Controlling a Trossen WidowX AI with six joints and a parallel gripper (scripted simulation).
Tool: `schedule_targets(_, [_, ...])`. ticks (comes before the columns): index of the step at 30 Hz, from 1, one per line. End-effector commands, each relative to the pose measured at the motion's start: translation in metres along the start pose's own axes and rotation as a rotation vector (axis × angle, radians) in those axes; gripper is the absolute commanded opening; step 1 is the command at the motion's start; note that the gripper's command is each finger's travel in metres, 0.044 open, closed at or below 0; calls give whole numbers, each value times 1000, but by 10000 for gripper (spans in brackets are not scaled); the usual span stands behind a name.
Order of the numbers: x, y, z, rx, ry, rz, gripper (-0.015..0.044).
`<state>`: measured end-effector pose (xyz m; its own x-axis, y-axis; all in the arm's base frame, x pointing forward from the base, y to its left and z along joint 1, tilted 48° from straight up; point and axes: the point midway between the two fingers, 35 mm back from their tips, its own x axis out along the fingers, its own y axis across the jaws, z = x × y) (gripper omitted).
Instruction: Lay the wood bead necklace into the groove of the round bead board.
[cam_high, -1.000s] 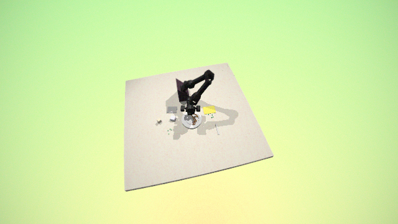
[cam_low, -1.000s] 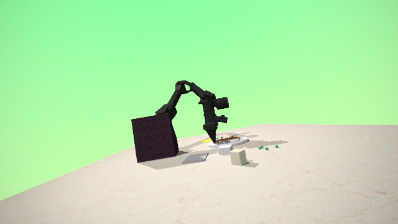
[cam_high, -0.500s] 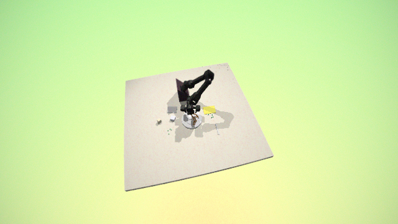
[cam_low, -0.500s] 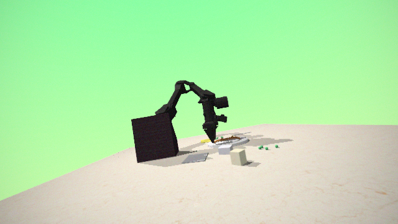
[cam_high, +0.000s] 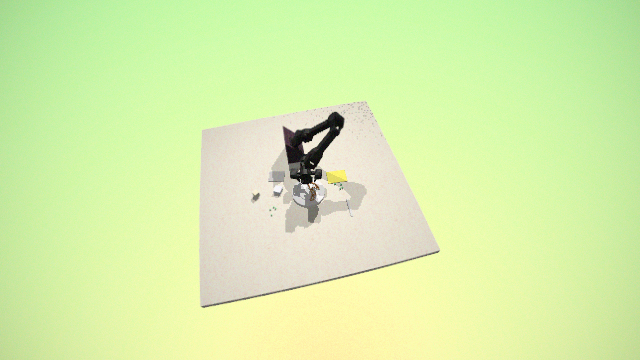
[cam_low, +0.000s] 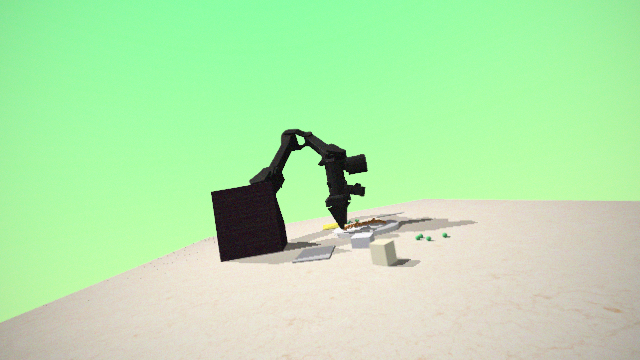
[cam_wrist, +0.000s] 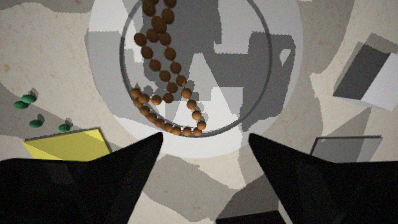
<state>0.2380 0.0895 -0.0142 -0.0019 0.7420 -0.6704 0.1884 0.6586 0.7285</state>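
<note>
The round bead board (cam_high: 300, 203) (cam_low: 391, 228) (cam_wrist: 290, 30) is pale, with a thin dark ring groove (cam_wrist: 271, 50). The brown bead necklace (cam_high: 313, 192) (cam_low: 367, 223) (cam_wrist: 165, 76) lies on it, bunched on the left half in the wrist view. One run of beads follows the groove at the lower left, down to near the bottom of the ring; other strands cross inside the ring in folds. Its upper end is cut off by the wrist view's edge. My gripper (cam_low: 343, 228) (cam_wrist: 206, 136) is open and empty, its tips apart over the board's near rim, just short of the necklace's lowest beads.
A yellow plate (cam_high: 336, 176) (cam_wrist: 70, 144) and green beads (cam_wrist: 36, 123) lie on one side. A grey plate (cam_high: 276, 176) (cam_low: 314, 254) (cam_wrist: 345, 146), a white block (cam_high: 278, 190) (cam_low: 362, 240), a cream block (cam_low: 383, 252) and more green beads (cam_low: 428, 238) lie on the other. A thin rod (cam_high: 349, 208) lies beyond the yellow plate.
</note>
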Motion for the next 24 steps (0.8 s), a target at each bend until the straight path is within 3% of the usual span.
schedule_targets(1, [0,0,0,-5,0,0,440])
schedule_targets(9, [0,0,0,-5,0,0,440])
schedule_targets(16, [-31,5,11,-55,-1,-2,256])
schedule_targets(21, [-29,5,11,-56,-1,-1,125])
schedule_targets(24, [-18,5,11,-56,-1,-1,120])
